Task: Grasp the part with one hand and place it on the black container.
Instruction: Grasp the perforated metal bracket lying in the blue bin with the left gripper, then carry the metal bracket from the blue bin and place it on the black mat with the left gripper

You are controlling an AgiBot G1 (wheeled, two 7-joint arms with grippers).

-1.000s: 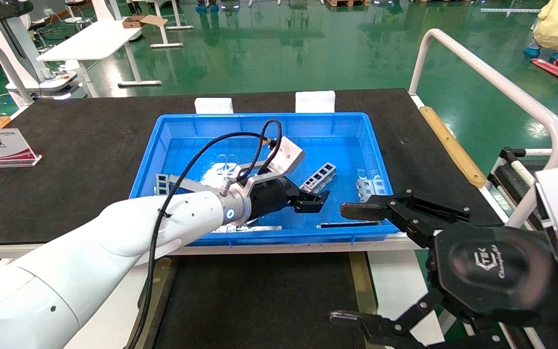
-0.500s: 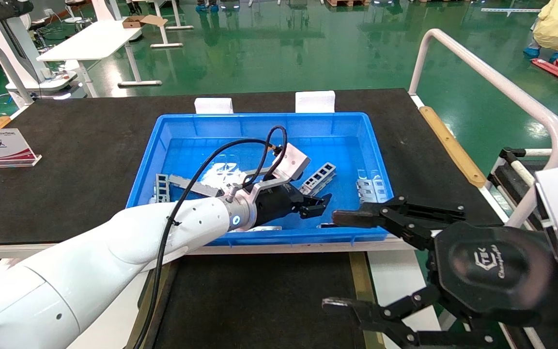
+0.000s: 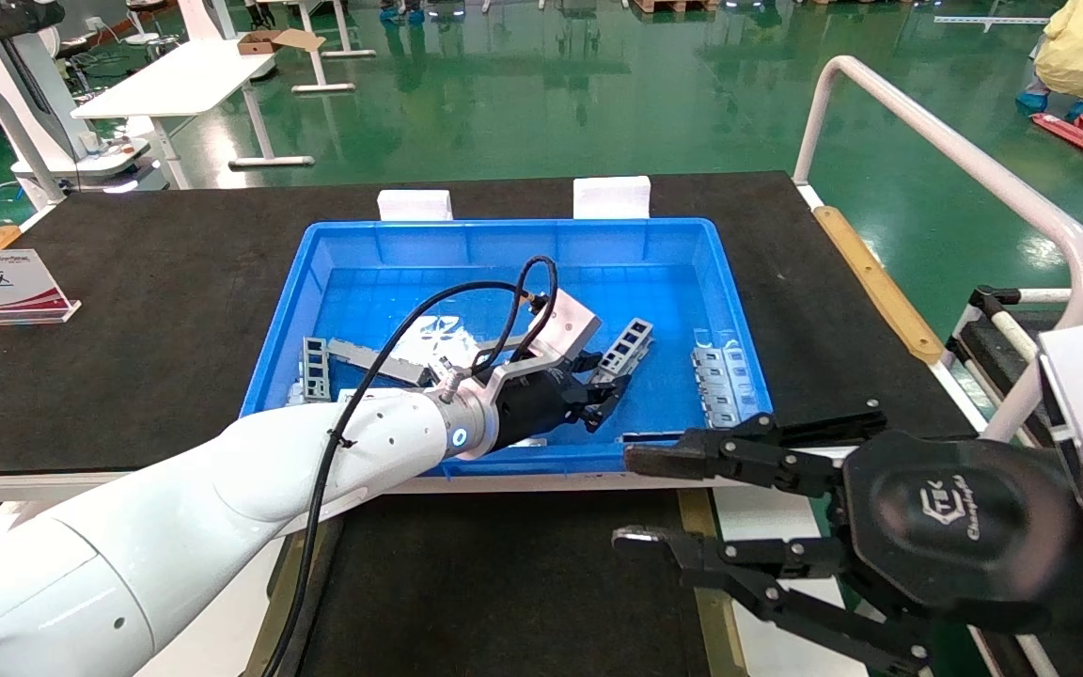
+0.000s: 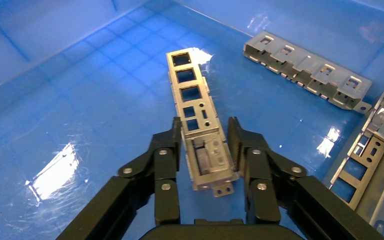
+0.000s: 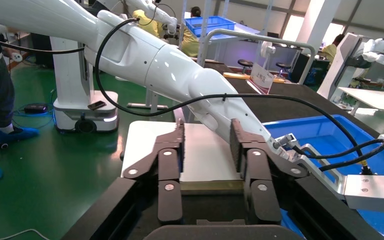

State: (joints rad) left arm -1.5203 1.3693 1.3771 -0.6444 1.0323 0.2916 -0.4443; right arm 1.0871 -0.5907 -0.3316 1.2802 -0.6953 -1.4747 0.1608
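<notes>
The part (image 3: 624, 346) is a silver-grey channel bracket with a row of rectangular cut-outs, lying on the floor of the blue bin (image 3: 504, 230). My left gripper (image 3: 603, 390) reaches into the bin and is open, one finger on each side of the part's near end (image 4: 195, 115). One finger is almost touching it and a thin gap shows at the other. The black container (image 3: 504, 583) lies in front of the bin, with a brownish-gold strip (image 3: 703, 536) along its side. My right gripper (image 3: 635, 498) hangs open over the container's right edge, holding nothing.
Other brackets lie in the bin at the right (image 3: 720, 381) and the left (image 3: 316, 362), and one lies close beyond the part. A flat grey strip (image 3: 664, 435) rests along the bin's front wall. A white rail (image 3: 974, 169) borders the right side.
My left gripper has barely moved, but its fingers now straddle the part. My right gripper has barely moved, but its fingers stand closer together.
</notes>
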